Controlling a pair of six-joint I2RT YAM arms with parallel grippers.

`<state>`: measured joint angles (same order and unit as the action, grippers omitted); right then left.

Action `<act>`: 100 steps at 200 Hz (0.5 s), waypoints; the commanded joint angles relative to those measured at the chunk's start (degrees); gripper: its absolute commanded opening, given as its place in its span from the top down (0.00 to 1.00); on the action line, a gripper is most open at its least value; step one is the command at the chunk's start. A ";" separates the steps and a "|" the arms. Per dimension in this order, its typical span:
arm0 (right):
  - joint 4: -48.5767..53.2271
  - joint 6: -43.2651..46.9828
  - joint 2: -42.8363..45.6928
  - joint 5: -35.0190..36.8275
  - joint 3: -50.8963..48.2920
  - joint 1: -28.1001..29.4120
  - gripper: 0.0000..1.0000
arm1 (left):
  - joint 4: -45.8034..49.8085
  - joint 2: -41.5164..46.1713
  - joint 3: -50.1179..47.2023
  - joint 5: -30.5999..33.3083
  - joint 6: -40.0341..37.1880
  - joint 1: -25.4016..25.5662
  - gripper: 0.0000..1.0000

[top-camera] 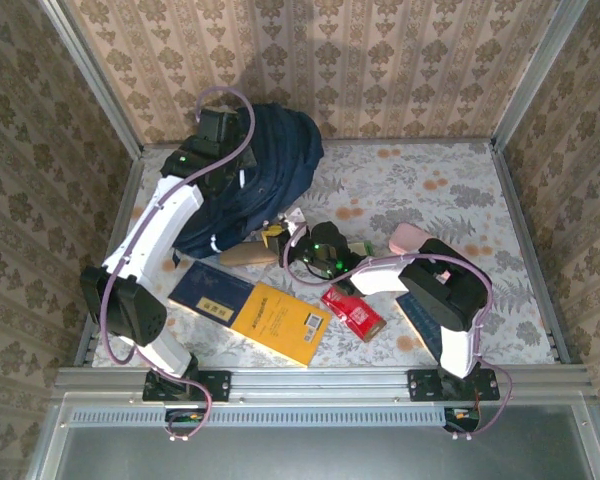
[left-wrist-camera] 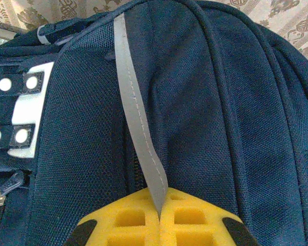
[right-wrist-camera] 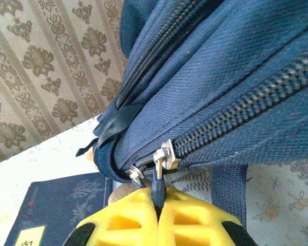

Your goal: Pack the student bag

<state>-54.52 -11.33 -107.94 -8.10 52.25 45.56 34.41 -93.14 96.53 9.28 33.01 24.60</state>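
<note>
Label (right-wrist-camera: 26, 237) near student bag (right-wrist-camera: 220, 61), illegible

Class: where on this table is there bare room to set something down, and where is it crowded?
Bare: far right of the table, between the backpack and the right wall. Crowded: near middle, around the yellow book and red packet.

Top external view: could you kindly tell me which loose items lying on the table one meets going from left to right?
dark blue book → yellow book → red packet → pink object
</note>
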 commanded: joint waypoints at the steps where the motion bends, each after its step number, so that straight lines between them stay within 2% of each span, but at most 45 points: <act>1: -5.50 -6.36 3.69 -1.16 -1.43 -2.11 1.00 | -4.84 3.66 -0.51 3.90 -2.17 -1.22 1.00; 66: -5.12 -13.13 6.23 -2.69 -3.05 -8.01 0.98 | -5.81 4.69 -2.44 3.49 -2.18 -1.76 1.00; 100: -4.76 -12.18 7.32 -2.67 -4.54 -8.47 0.79 | -5.96 4.79 -2.68 3.89 -2.24 -1.83 1.00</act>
<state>-55.31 -22.76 -104.01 -11.20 49.54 38.20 31.18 -92.07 94.00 9.30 32.32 23.79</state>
